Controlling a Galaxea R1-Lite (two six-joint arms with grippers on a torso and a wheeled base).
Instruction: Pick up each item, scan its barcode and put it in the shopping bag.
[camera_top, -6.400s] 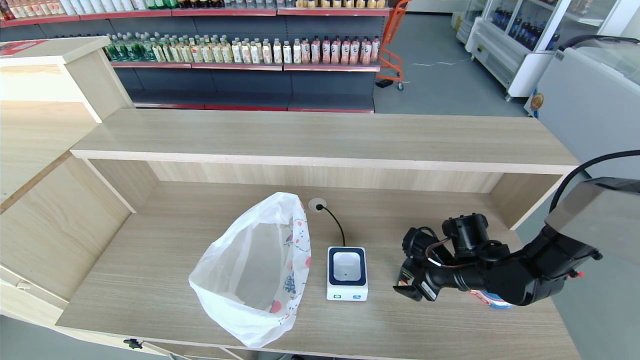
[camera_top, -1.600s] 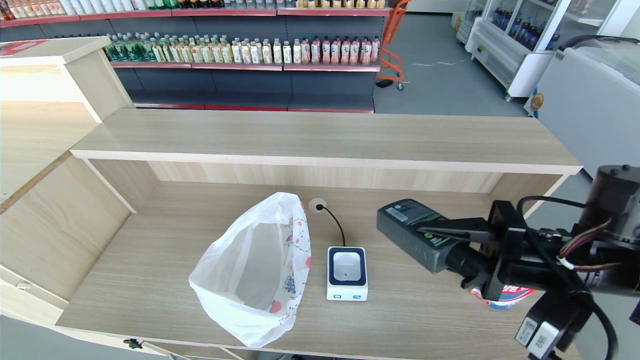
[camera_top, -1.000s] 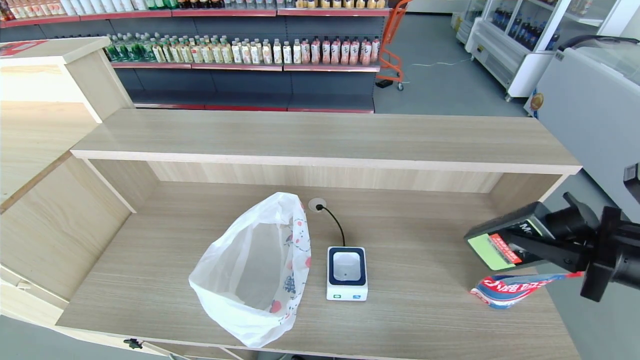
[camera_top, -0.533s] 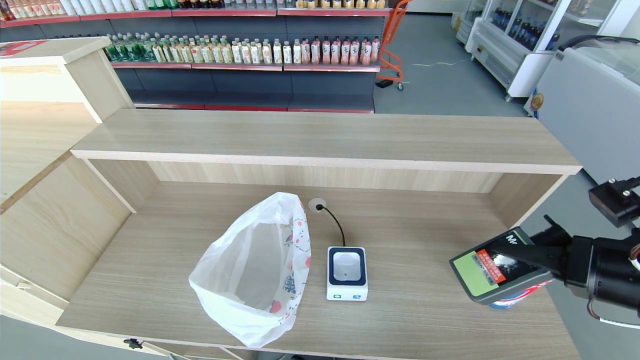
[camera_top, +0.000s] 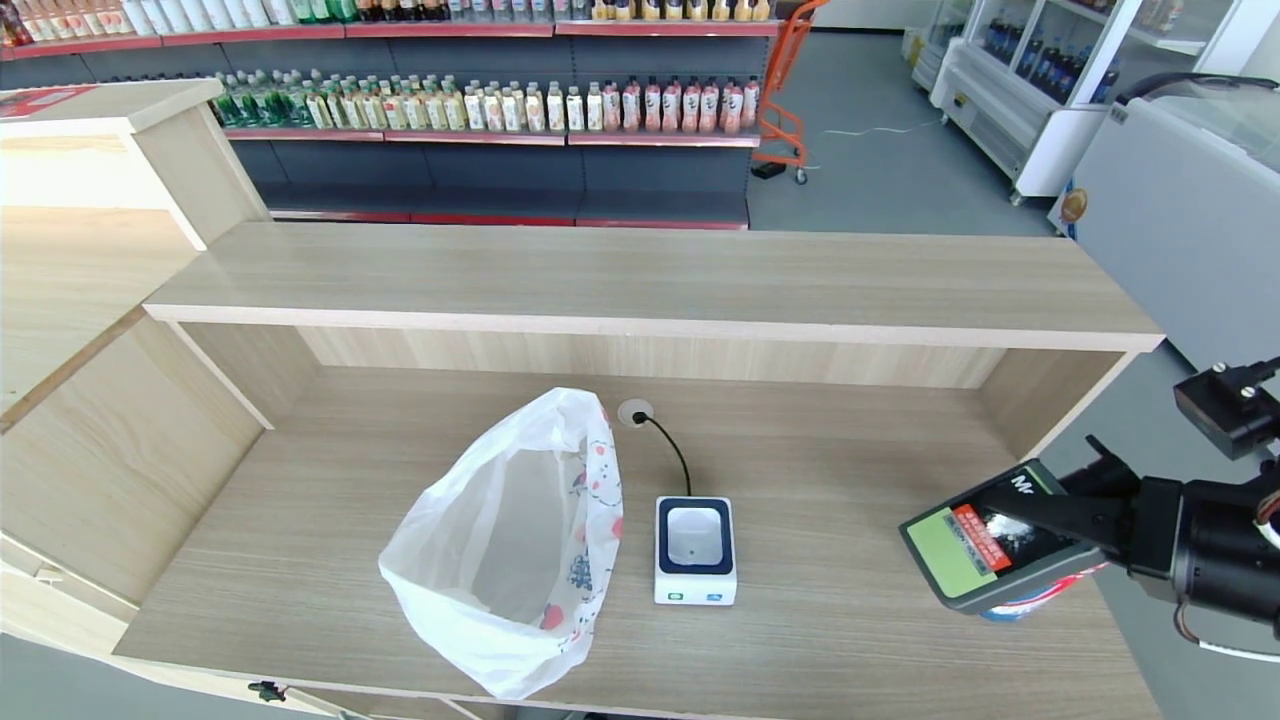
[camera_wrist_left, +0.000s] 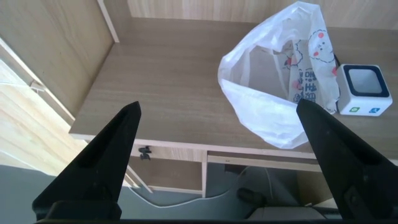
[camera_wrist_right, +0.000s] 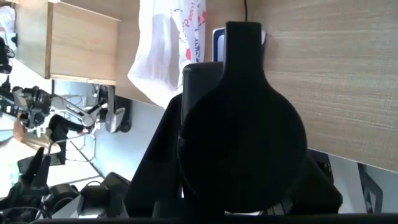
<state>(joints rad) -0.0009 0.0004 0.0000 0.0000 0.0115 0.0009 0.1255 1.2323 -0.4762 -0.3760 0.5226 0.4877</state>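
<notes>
Box, dark with a green and red label (camera_top: 948, 550), is clamped between the fingers (camera_top: 1040, 508) of the right gripper (camera_top: 1005, 528). It is held off the counter (camera_top: 300, 560) at the 3 o'clock end, label face turned toward 9 o'clock. Directly beneath it a red, white and blue packet (camera_top: 1012, 600) lies on the counter. The scanner (camera_top: 695, 550) sits mid-counter, well apart from the box, which is at its 3 o'clock. Its cable (camera_top: 672, 452) runs toward 11 o'clock into a grommet (camera_top: 635, 410). The shopping bag (camera_top: 505, 560) stands just beside the scanner at its 9 o'clock, mouth open. Left gripper (camera_wrist_left: 219, 111) has its fingers (camera_wrist_left: 127, 155) spread wide with nothing between them, out in front of the counter's near edge.
</notes>
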